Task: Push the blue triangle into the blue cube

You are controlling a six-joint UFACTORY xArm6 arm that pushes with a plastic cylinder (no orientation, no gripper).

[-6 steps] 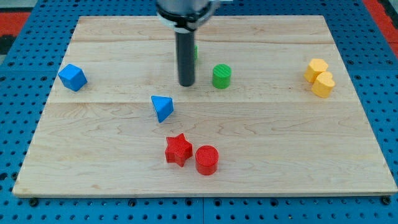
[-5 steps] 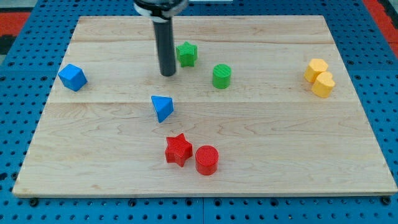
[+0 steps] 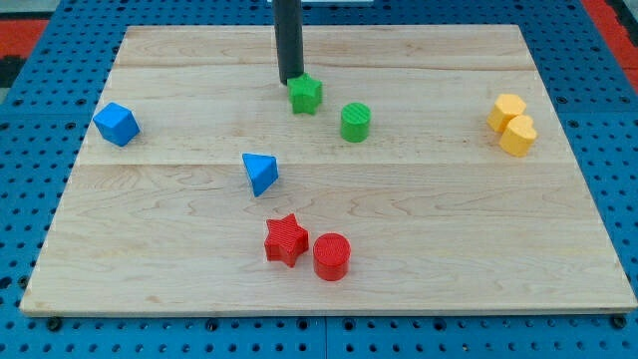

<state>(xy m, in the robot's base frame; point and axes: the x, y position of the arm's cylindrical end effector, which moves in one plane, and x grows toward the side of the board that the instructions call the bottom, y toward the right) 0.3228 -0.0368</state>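
Note:
The blue triangle [image 3: 260, 173] lies left of the board's middle. The blue cube [image 3: 117, 124] sits near the board's left edge, up and to the left of the triangle, well apart from it. My tip [image 3: 291, 78] is near the view's top, just above and left of the green star [image 3: 305, 95], touching or almost touching it. The tip is far above the blue triangle and to the right of the blue cube.
A green cylinder [image 3: 355, 122] stands right of the green star. A red star [image 3: 285, 239] and a red cylinder [image 3: 331, 256] sit together below the triangle. Two yellow blocks [image 3: 512, 125] sit touching near the right edge. The wooden board [image 3: 449, 219] lies on a blue pegboard.
My tip went left, then up and right to the green star's upper left. The green star has shifted slightly down and right. The blue blocks have not moved.

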